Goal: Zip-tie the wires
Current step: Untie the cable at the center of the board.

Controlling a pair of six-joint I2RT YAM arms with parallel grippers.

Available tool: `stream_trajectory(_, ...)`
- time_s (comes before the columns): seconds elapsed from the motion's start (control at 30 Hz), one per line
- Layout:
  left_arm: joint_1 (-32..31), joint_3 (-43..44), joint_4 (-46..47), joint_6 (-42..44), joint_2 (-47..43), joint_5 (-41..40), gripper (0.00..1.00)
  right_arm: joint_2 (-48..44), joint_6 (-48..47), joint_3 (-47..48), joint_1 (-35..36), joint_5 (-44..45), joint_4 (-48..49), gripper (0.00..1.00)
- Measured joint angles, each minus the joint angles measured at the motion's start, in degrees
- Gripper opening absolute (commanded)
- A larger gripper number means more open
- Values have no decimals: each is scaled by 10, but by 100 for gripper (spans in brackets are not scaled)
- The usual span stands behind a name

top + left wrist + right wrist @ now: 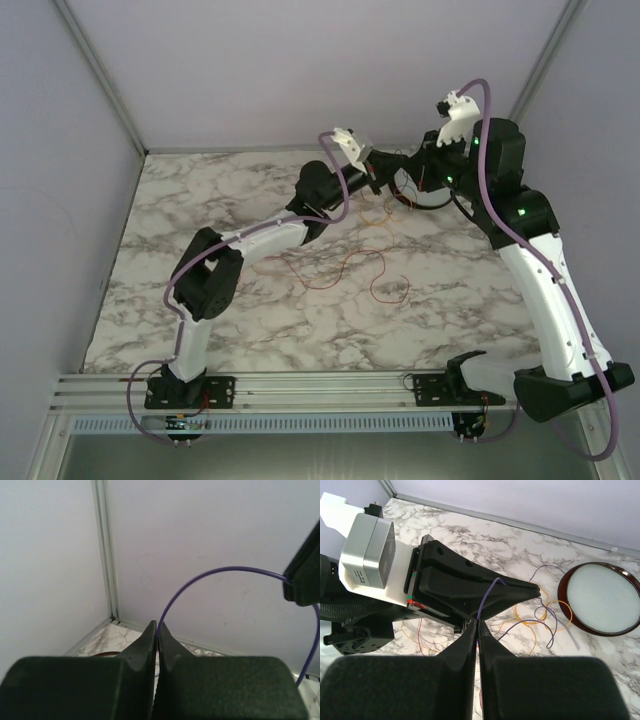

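Worktop (223,343): grey-veined marble, pale walls (300,70) around.
Wires (345,272): loose mid-worktop, more tangled beside the round dish (602,597).
Left arm (265,238): stretched far; left jaws pressed together.
Right arm (545,290): arched over; right jaws pinching a purple strand (487,597).

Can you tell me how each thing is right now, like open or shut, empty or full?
left gripper, shut; can't tell if it holds anything
right gripper, shut on purple wire
purple wire, pinched, curving upward
wires, loose, tangled, not tied
round white dish, empty
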Motion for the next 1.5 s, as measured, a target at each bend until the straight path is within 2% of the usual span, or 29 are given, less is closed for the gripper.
stream_trajectory(0.27, 4, -9, -2, 26, -10, -27, 0, -11, 4, -10, -5, 4, 3, 0)
stream_trajectory(0.33, 7, -18, -13, 27, -22, -33, 0, -12, 4, -13, -5, 10, 5, 14)
stream_trajectory(0.4, 13, -18, -41, 28, -34, -43, 0, -14, 7, -20, -5, 24, 9, 20)
stream_trajectory(0.5, 29, 3, -119, 37, -56, -64, 0, -19, 13, -45, -5, 49, 21, 46)
stream_trajectory(0.53, 33, 21, -148, 43, -59, -71, 0, -20, 15, -58, -6, 58, 29, 51)
stream_trajectory(0.73, 49, 177, -328, 83, -60, -111, 0, -44, 53, -216, -5, 102, 126, 61)
stream_trajectory(0.93, 49, 294, -477, 112, -60, -146, 0, -50, 76, -386, 0, 159, 235, 81)
stream_trajectory(1.07, 49, 329, -524, 120, -60, -156, 0, -32, 62, -478, 3, 174, 364, 85)
stream_trajectory(1.17, 49, 330, -546, 120, -60, -163, 0, 21, 52, -506, 5, 182, 444, 85)
stream_trajectory(1.3, 49, 331, -570, 120, -60, -169, 0, 120, 37, -495, 6, 181, 520, 85)
stream_trajectory(1.5, 51, 341, -586, 121, -60, -169, 0, 245, -1, -432, 9, 175, 570, 85)
